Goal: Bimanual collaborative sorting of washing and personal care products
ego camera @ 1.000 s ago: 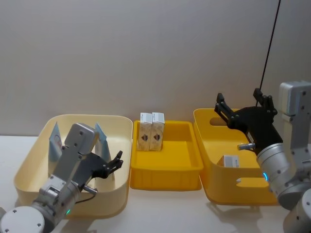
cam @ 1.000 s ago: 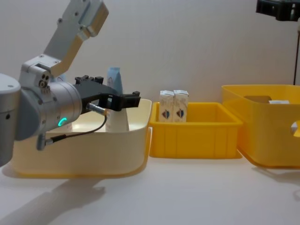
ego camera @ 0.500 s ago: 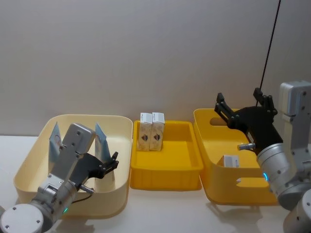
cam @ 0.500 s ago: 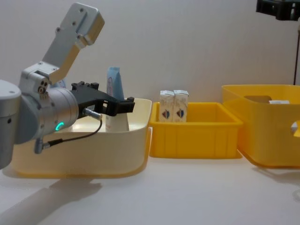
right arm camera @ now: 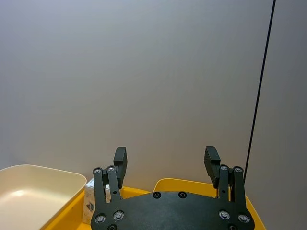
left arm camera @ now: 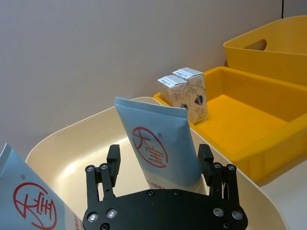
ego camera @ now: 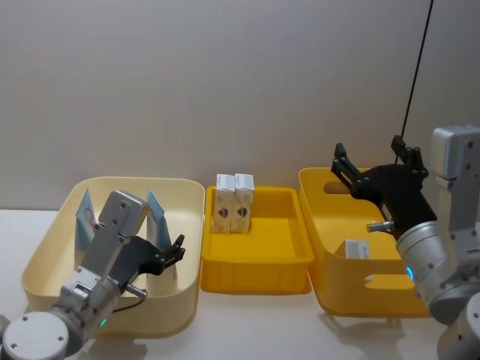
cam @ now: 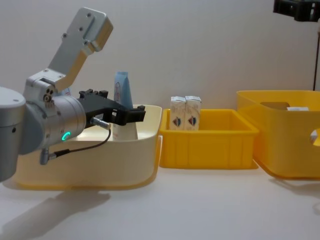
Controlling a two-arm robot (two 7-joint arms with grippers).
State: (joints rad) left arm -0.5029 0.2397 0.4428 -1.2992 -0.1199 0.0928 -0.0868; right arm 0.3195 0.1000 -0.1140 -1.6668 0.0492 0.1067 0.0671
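Left of the yellow tray (ego camera: 255, 285), in the cream bin (ego camera: 43, 253), the left gripper (ego camera: 176, 250) was held, jaws spread, before a blue tube (ego camera: 157, 211); a second tube (ego camera: 84, 221) was partly hidden by the arm (ego camera: 116, 232). Two cartons (ego camera: 234, 202) were stood in the tray's far corner. Right of it, the right gripper (ego camera: 369, 159) was held open-jawed over a yellow bin (ego camera: 322, 225) on the white table (ego camera: 255, 322).

I see the left arm reaching forward and low on the robot's left side, forearm sloping down. The left gripper (ego camera: 175, 251) points forward and slightly rightward, its fingers (left arm camera: 113, 155) spread wide apart. The right arm stands raised on the right side. The right gripper (ego camera: 367, 154) is high and level, its fingers (right arm camera: 120, 154) wide apart too.
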